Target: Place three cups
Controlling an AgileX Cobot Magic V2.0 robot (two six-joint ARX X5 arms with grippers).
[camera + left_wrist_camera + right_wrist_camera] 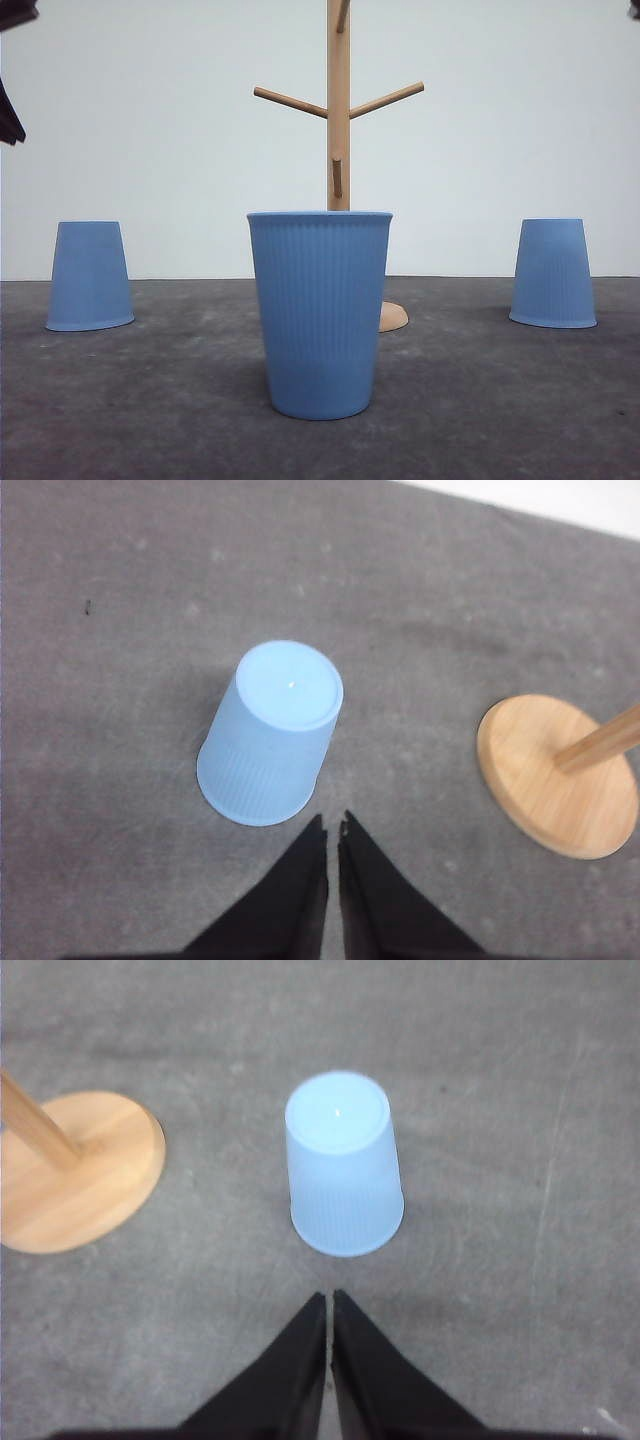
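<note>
Both our grippers are pressed together and empty above the grey worktop (150, 420), with three blue cups standing untouched.

Our left gripper (331, 830) has its black fingers closed tip to tip, only a thin slit between them, holding nothing; it hangs just short of the left cup (271, 732), which sits upside down with its flat base up, beside the round wooden base of the cup tree (556, 773). Our right gripper (328, 1301) is likewise closed and empty, near the right cup (345, 1163), also upside down, with the same wooden base on its other side. From the front, we see the middle cup (320, 312) upright, mouth up, nearest the camera and in front of the cup tree, with the other two cups well apart on either side.
</note>
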